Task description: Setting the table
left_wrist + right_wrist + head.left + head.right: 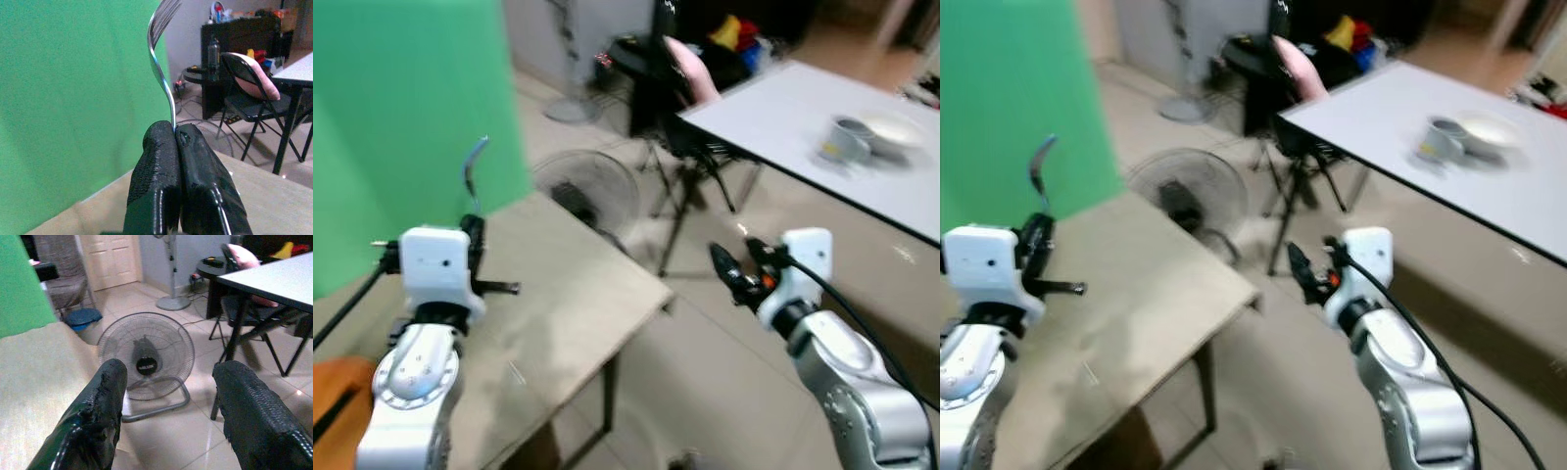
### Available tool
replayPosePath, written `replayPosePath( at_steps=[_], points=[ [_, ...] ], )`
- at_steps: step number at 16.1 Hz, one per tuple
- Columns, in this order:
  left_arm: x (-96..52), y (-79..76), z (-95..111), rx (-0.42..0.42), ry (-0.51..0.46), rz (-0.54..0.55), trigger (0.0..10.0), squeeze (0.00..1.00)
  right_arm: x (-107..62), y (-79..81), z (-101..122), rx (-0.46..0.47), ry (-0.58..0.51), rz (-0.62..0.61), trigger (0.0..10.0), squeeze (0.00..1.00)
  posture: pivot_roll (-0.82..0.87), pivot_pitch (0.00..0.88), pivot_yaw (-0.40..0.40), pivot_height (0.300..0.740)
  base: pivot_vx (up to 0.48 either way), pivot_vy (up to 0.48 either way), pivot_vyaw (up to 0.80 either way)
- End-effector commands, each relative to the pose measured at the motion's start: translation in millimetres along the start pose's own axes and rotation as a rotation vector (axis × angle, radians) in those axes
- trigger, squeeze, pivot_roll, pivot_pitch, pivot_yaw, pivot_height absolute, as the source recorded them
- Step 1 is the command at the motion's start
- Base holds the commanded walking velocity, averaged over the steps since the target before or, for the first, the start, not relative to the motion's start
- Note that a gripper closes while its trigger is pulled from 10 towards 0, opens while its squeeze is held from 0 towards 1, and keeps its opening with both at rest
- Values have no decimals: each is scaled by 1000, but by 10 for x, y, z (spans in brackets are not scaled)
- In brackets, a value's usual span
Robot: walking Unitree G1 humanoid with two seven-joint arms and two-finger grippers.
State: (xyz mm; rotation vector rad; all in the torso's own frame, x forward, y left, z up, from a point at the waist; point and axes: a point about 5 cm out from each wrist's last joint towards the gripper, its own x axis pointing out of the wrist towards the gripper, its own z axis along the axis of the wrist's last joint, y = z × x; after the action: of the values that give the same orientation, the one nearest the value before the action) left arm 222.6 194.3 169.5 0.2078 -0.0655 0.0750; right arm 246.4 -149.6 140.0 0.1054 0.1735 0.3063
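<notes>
The left gripper (175,147) had its jaws clamped on the fork (159,63) handle, tines up, above the beige worktop (568,294). The right gripper (168,401) hung with jaws apart, holding nothing. The white worktop (783,117) lay at two o'clock, carrying a cup (842,139) and bowl (893,129). Judged step: transport. Next, the fork needs carrying there and laying beside the bowl.

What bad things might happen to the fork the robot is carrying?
The left end effector pinches the fork only at the tip of its handle, so it might wobble or slip out while the robot moves. The white table with the cup and bowl is across the room, and a floor fan and a folding chair stand between, so the robot could bump them.
</notes>
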Motion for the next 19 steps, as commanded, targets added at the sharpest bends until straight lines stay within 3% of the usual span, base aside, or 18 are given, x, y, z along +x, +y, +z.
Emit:
replayPosePath(
  at_steps=[1, 5, 13, 15, 19],
  points=[
    [22, -75, 89, -2, -53, -37, 10000, 0, -25, -104, -28, 5, 28, -66, 10000, 0, -94, 0, -2, 740, 0, 0, -781],
    [83, -153, 161, -62, -89, -86, 10000, 0, -41, -138, -23, 9, 20, -108, 10000, 0, -102, 0, 12, 740, 131, 0, -781],
    [157, -245, 123, -87, -73, -150, 10000, 0, -42, -158, 0, 4, 5, -143, 10000, 0, -109, 0, 23, 740, 335, 0, -781],
    [161, -246, 109, -89, -67, -147, 10000, 0, -16, -152, 23, -8, -2, -130, 10000, 0, -108, 0, 22, 740, 343, 0, -781],
    [192, -177, 44, -93, -28, -95, 10000, 0, 119, -52, 156, -66, -53, -14, 10000, 0, -106, 0, 24, 740, 345, 0, 0]
  ],
)
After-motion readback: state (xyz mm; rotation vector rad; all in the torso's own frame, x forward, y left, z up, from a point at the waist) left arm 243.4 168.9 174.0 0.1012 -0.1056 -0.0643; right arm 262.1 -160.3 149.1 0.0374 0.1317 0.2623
